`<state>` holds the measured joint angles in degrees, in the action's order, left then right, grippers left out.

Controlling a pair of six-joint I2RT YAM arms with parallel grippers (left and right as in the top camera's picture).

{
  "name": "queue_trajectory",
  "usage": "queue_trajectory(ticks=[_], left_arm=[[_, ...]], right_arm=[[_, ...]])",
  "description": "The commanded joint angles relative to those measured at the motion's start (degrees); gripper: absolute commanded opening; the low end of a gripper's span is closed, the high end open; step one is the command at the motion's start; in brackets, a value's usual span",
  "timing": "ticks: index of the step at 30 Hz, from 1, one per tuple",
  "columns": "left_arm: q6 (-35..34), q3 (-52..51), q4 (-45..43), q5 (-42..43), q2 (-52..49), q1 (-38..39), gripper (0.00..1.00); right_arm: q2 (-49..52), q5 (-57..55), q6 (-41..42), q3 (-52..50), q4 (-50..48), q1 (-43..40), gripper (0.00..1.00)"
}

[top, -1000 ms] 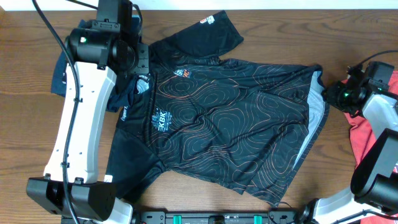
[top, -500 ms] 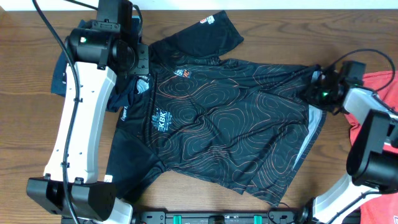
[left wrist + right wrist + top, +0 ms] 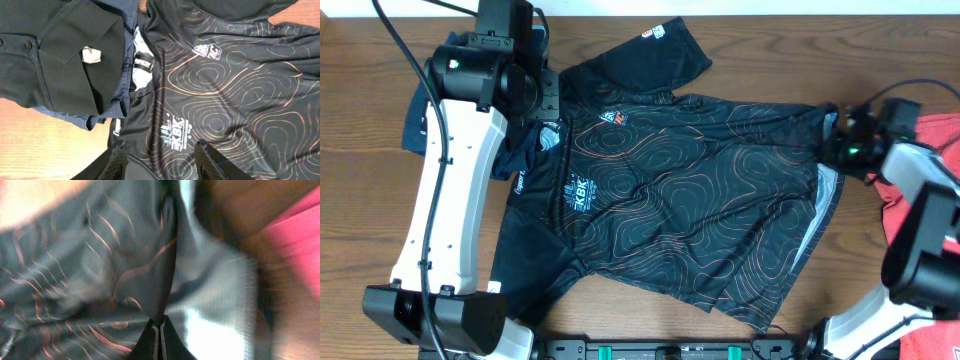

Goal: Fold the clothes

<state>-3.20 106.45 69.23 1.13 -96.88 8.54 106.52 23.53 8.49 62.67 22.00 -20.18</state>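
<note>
Surface first: you're on a brown wood-grain table [image 3: 360, 230]. A pale strip [image 3: 770, 6] runs past its far edge; can't tell what it is. A black rail [image 3: 670, 351] with green marks runs along the near edge, below the jersey [image 3: 690, 200].

The jersey lies spread flat, front up, collar to the left and hem to the right, roughly mid-table.

Left of the jersey: folded navy garments [image 3: 415, 120], touching its collar end. The left wrist view shows a small white tag [image 3: 91, 55] on them, unreadable.

The left gripper [image 3: 160, 167] hangs over the jersey's chest near the collar. Its fingers [image 3: 117, 160] are spread, with nothing between them. Released.

Writing on the jersey:
- **Chest:** white "KBK" lettering [image 3: 176, 137]; the smaller lines under it are too fine to read.
- **Badge:** an orange-white badge [image 3: 206, 51] further across the chest; text not legible.
- **Collar:** a striped label [image 3: 142, 62] inside it, unreadable.
- **Far sleeve:** a white patch [image 3: 653, 32], too small to read.

Right edge of the jersey: the right gripper [image 3: 160, 337] sits at the hem beside the grey side panel [image 3: 215, 295]. Its fingertips are pressed together and a crease of jersey cloth runs straight into them, so it's clenched on the jersey. That view is blurred.

Right of the jersey: a red T-shirt [image 3: 930, 135], near the hem. The right arm crosses over it in the overhead view.
</note>
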Motion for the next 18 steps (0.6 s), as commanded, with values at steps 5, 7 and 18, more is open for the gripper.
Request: queue_trajectory(ticks=[5, 7, 18], left_arm=[[-0.52, 0.07, 0.33, -0.07, -0.13, 0.07, 0.5], [-0.52, 0.07, 0.24, -0.07, -0.13, 0.07, 0.5], [-0.52, -0.11, 4.22, -0.04, -0.22, 0.07, 0.55]], right_arm=[[-7.32, -3.89, 1.18, 0.35, -2.95, -4.83, 0.01], [-7.13, -4.85, 1.81, 0.35, -4.17, -5.4, 0.01], [-7.04, -12.59, 6.54, 0.33, 5.51, -6.56, 0.35]])
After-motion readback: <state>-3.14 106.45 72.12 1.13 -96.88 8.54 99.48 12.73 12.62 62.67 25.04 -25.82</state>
